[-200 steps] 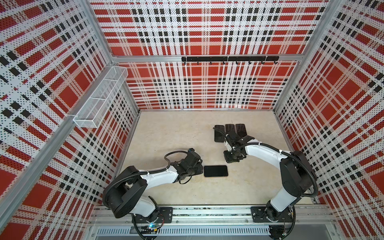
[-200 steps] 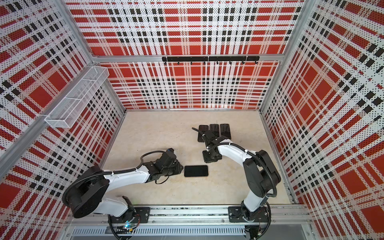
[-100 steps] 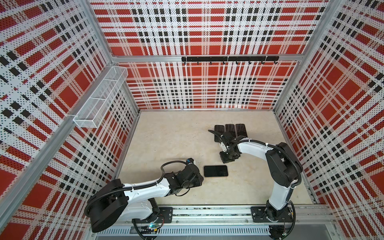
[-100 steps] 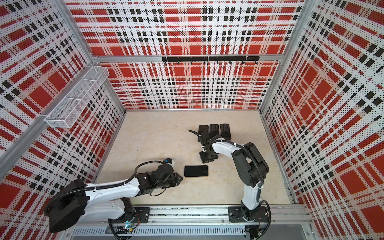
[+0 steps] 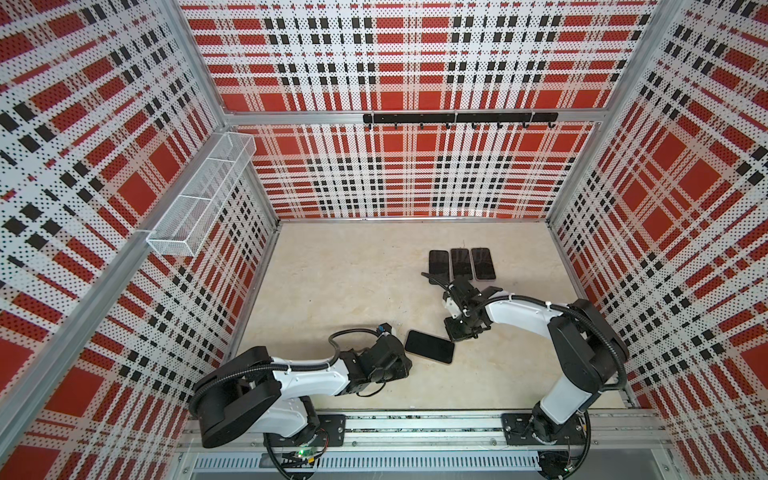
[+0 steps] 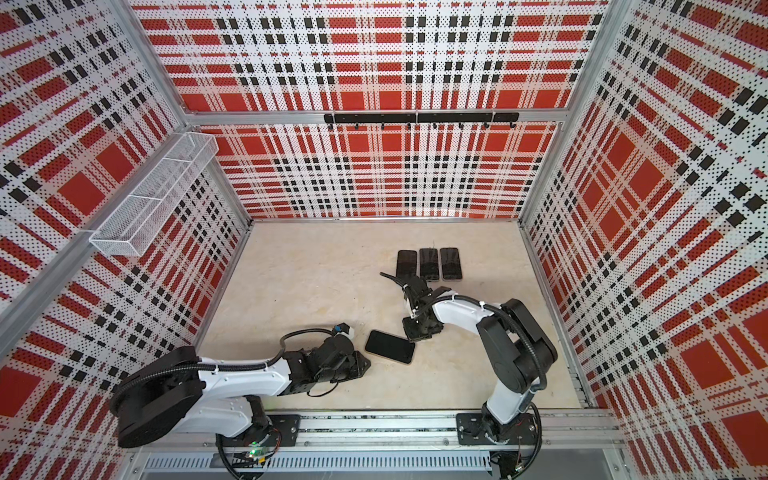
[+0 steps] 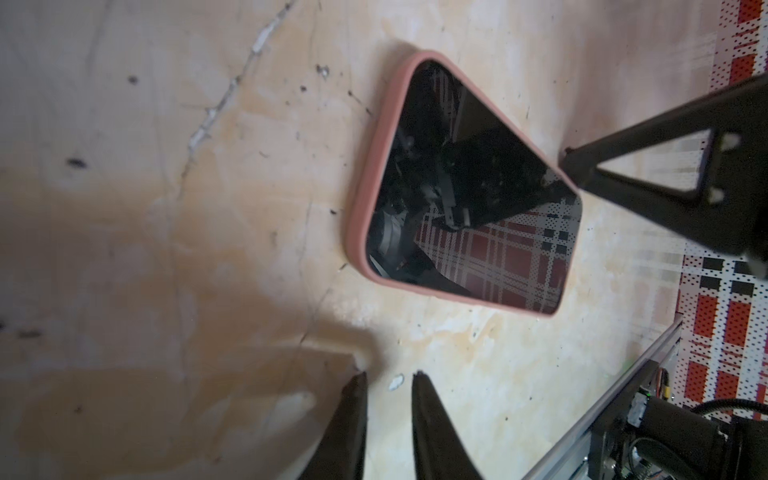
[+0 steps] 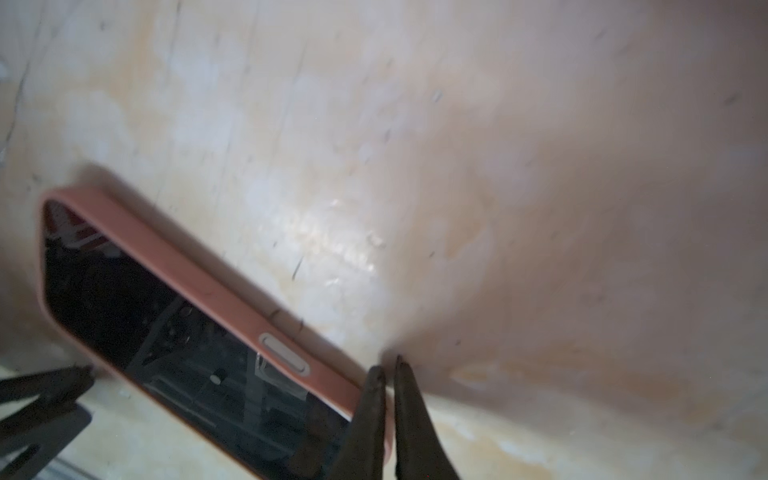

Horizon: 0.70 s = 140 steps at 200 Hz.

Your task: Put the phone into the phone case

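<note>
Dusty pink silicone rims the phone [image 7: 469, 187]: the phone case [image 7: 370, 174] wraps every edge that shows. The black glass faces up, mirroring the plaid walls and a robot arm. A pale oblong side button [image 8: 284, 359] sits in the case's long edge.

The cased phone lies flat and slightly skewed on the beige tabletop [image 5: 332, 291], toward the front and about midway between the two arms. The left gripper [image 7: 388, 382] sits low beside one short end, near it but apart. Its fingertips stand a narrow gap apart with only bare table between them. The right gripper [image 8: 388, 370] is at a corner of the opposite end, its fingertips drawn together to a thin slit with nothing between them. One finger overlaps the case corner, and whether it presses there is unclear.

In both top views the pink rim is too thin to make out, and the phone reads as a plain dark slab. The right wrist view is blurred and cuts off part of the phone. Three more dark phones [image 5: 461, 264] lie side by side farther back, their details too small to tell.
</note>
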Each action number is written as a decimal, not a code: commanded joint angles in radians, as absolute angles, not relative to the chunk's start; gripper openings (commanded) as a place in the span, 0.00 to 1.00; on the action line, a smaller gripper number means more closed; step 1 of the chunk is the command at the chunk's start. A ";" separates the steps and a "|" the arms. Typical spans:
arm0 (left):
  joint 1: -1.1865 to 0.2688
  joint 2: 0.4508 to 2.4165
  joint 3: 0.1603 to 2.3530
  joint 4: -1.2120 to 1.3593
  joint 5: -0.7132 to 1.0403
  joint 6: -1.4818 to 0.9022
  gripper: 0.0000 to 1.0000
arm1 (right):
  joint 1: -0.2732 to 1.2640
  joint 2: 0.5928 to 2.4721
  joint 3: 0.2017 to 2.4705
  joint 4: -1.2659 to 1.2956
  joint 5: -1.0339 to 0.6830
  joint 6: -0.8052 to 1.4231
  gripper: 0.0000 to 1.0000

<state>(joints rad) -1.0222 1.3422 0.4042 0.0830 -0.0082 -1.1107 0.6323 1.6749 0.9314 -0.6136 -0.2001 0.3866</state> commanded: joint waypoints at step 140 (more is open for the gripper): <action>-0.985 1.235 0.546 -0.206 -0.136 -1.056 0.58 | 0.727 1.444 0.805 -0.447 -0.204 0.634 0.19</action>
